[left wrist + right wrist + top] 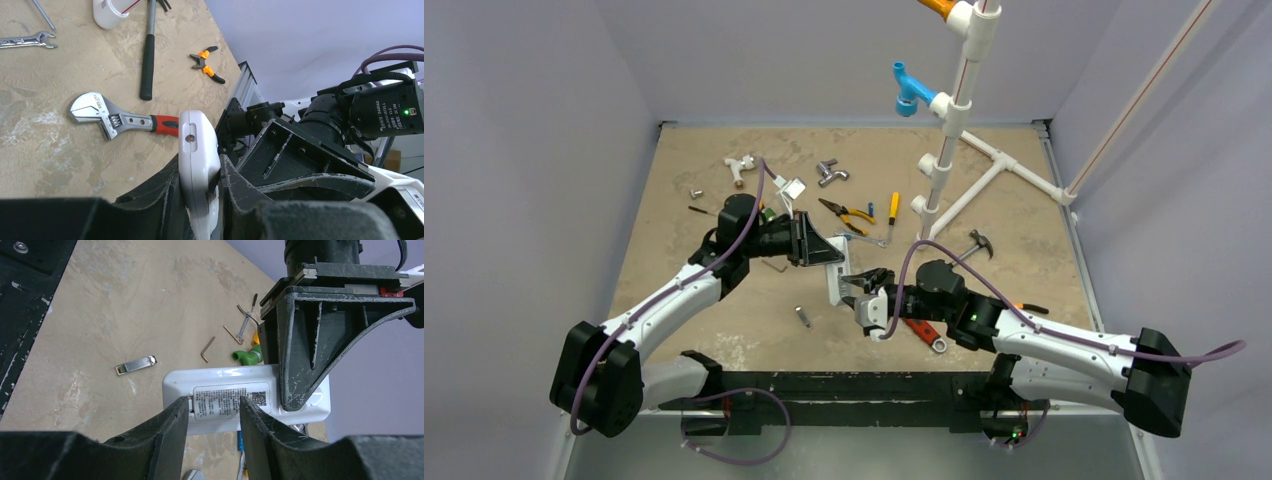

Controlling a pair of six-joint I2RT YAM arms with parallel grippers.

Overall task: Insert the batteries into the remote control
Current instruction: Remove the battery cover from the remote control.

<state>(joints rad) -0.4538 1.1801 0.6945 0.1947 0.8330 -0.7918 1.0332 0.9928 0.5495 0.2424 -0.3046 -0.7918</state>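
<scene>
right wrist view: remote control (220, 379) held up off the table, near the red-handled wrench (924, 332), left gripper (200, 172) clenched on its front and back. right gripper (213, 412) jaws spread, tips either side of the back label, grasping nothing. step looks like opening the battery cover; next needs a fingertip catch and slide. batteries not seen. label print unreadable; arm motor (385, 107) reads damiao

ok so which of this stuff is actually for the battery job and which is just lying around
for the job: remote control, held in the left gripper; right gripper at its labelled back; batteries not clearly visible

lying about: adjustable wrench, hammer, pliers, hex key, yellow-handled screwdriver
</scene>
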